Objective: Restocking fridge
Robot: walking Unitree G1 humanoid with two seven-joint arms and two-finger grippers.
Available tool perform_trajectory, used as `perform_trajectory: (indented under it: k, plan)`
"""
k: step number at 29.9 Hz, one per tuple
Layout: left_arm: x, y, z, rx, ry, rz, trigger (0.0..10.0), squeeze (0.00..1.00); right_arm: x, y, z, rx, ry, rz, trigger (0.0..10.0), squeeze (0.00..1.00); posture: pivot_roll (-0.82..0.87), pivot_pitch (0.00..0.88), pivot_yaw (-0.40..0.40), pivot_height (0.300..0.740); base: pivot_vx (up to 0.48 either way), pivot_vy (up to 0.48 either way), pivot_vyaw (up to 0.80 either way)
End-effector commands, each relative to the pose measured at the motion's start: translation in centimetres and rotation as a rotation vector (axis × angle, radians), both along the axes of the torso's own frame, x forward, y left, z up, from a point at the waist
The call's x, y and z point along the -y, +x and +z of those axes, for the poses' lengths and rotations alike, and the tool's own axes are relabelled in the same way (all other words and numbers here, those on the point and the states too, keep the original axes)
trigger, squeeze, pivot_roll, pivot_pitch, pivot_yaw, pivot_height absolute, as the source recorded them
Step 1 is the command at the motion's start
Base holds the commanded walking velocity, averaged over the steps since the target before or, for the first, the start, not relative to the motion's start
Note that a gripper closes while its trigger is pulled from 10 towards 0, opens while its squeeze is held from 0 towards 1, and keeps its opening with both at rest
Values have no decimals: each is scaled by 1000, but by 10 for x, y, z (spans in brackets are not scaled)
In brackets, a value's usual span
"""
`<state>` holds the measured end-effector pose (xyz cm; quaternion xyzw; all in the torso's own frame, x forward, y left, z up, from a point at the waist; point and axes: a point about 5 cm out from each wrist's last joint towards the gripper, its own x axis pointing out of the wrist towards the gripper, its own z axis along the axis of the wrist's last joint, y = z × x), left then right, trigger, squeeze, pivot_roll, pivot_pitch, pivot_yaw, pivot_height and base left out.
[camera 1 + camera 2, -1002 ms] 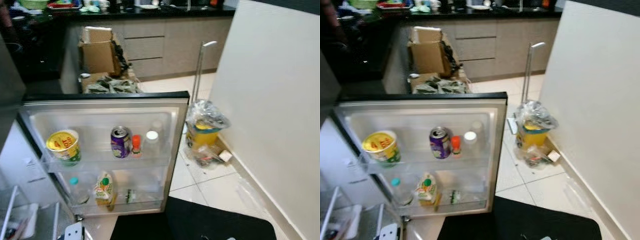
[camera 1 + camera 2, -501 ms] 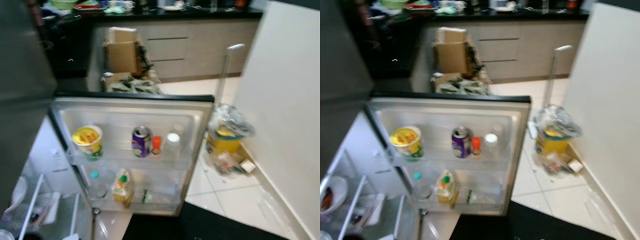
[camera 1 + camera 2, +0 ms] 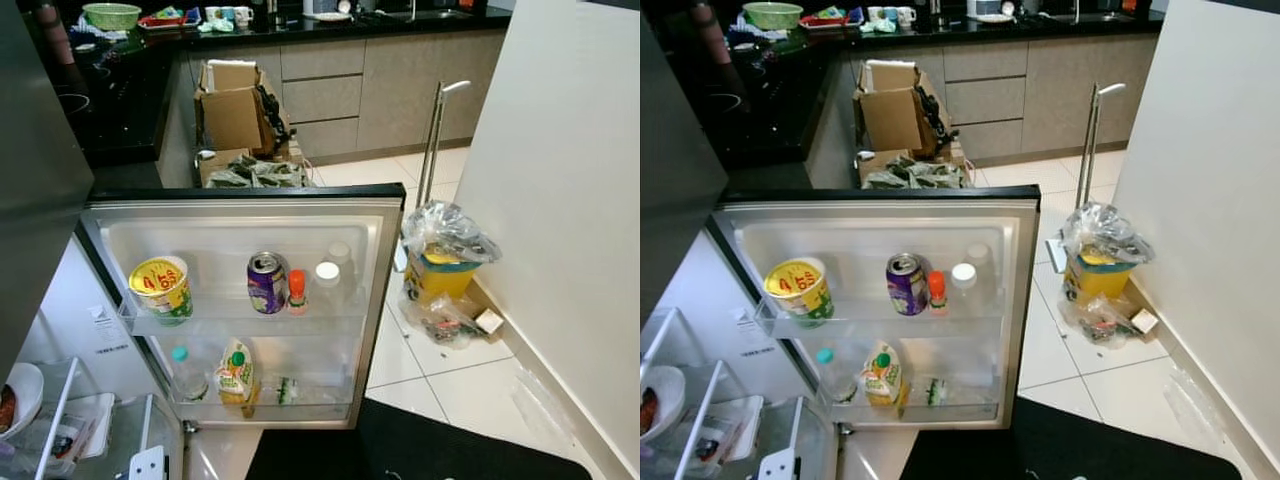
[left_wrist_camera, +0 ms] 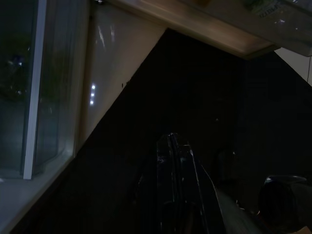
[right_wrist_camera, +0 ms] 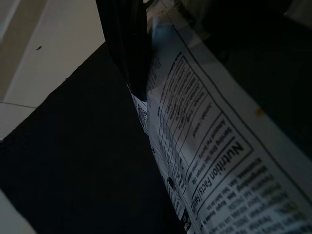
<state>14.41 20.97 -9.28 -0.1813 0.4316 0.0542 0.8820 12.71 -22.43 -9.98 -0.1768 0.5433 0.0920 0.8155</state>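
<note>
The fridge door (image 3: pixel 240 203) stands wide open in front of me. Its upper rack holds a yellow tub (image 3: pixel 160 288), a purple can (image 3: pixel 266 283), a small orange-capped bottle (image 3: pixel 297 291) and a clear white-capped bottle (image 3: pixel 327 285). On the lower rack are a teal-capped bottle (image 3: pixel 186 372) and a juice carton (image 3: pixel 234 372). My right gripper (image 5: pixel 145 97) is shut on a package (image 5: pixel 209 146) printed with a Nutrition Facts panel, above the black mat (image 5: pixel 73 161). In the dim left wrist view, my left gripper (image 4: pixel 170 144) hangs shut and empty over the same mat.
Fridge shelves with a bowl (image 3: pixel 18 395) lie at the lower left. Beyond the door are cardboard boxes (image 3: pixel 235 110) and dark counters. A yellow bin in a plastic bag (image 3: pixel 445 255) and an upright metal handle (image 3: pixel 435 140) stand by the white wall (image 3: pixel 570 200) on the right.
The head camera has swung left and back, so more of the fridge interior shows at the left. The items on the door racks have not moved.
</note>
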Motion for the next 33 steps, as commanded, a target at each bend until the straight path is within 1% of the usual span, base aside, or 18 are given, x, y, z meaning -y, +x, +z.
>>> perform_trajectory:
  k: [1,5,6,8,10,11,15,17,19,24,27,29,33]
  plan:
    - [-3,-6,-2,-22,10,5,10000,0,1,3,1,16,-2,10,10000,0,-40,16,-15,740,0,0,0]
    - [1,-7,-3,-28,3,6,10000,0,2,4,2,16,-8,22,10000,0,-43,3,-24,740,0,0,0]
    - [5,-8,-4,-24,-10,10,10000,0,3,5,3,19,-15,48,10000,0,-69,6,-24,740,0,0,0]
    - [9,-10,-6,-43,-13,18,10000,0,10,6,5,17,-30,85,10000,0,-65,5,-28,740,0,0,800]
    - [9,-10,-6,-43,-13,18,10000,0,10,6,5,17,-30,85,10000,0,-65,5,-28,740,0,0,800]
    - [13,-11,-7,-46,-22,13,10000,0,12,7,6,17,-23,72,10000,0,-57,0,-41,740,0,0,800]
    - [13,-7,-5,-22,-39,35,10000,0,14,7,6,24,-15,43,10000,0,-53,0,-41,740,0,0,800]
    - [13,-9,-6,-31,-35,13,10000,0,14,7,6,27,-26,37,10000,0,-56,4,-32,740,0,0,800]
    - [15,-12,-7,-44,-30,-22,10000,0,11,7,5,24,-15,37,10000,0,-56,4,-32,740,0,0,500]
    - [16,-11,-7,-43,-32,-23,10000,0,6,7,4,26,-5,34,10000,0,-52,6,-22,740,0,0,0]
    - [22,-5,-5,-29,-50,-60,10000,0,3,6,3,21,-4,42,10000,0,-49,4,-17,740,0,0,0]
    - [24,-5,-5,-27,-55,-71,10000,0,3,6,3,20,-4,44,10000,0,-48,3,-15,740,0,0,0]
    - [27,-7,-6,-40,-70,-103,10000,0,3,5,3,22,-2,34,10000,0,-53,1,-13,740,0,-388,0]
